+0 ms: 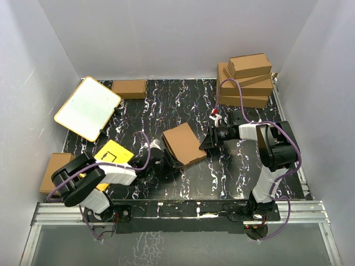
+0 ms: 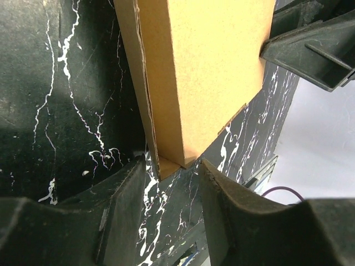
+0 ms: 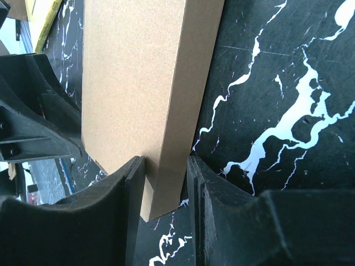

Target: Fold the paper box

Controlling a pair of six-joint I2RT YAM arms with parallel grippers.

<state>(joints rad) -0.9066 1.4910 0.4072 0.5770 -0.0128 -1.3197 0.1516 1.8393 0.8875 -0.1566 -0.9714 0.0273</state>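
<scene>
Black marbled table [image 1: 138,111], white walls. Paper box [image 1: 183,144]: centre of frame, tilted. Right gripper [image 3: 166,166]: clamped on one box edge. Left gripper [image 2: 172,169]: fingers straddle a box corner; whether it grips, cannot tell.

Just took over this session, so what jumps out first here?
The paper box sits mid-table with both arms meeting at it: the right fingers clamp one edge, and the left fingers sit open at a corner. A stack of brown boxes fills the far right corner, and a white board lies at far left.
</scene>
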